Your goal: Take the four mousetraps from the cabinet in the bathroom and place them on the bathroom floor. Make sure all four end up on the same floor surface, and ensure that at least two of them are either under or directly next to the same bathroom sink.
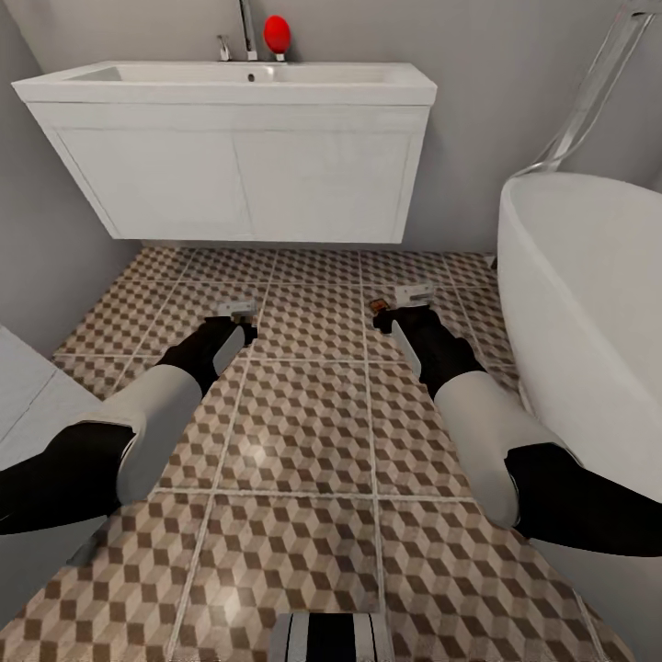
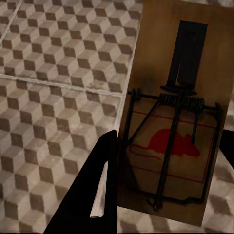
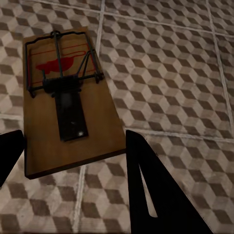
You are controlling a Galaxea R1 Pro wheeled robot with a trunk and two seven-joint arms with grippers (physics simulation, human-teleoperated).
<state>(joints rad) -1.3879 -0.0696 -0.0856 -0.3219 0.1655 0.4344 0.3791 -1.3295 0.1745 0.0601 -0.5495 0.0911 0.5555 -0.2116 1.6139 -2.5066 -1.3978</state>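
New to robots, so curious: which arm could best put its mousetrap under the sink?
Probably left: the left gripper and its mousetrap face the sink vanity squarely, while the right gripper is off its corner by the bathtub.

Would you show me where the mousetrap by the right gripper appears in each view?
Head view: mousetrap, a brown sliver on the bathroom floor beside the right gripper.
Right wrist view: mousetrap flat ahead of the open jaws.
Left wrist view: a second mousetrap instead.
Shared landmark: pale grout lines.
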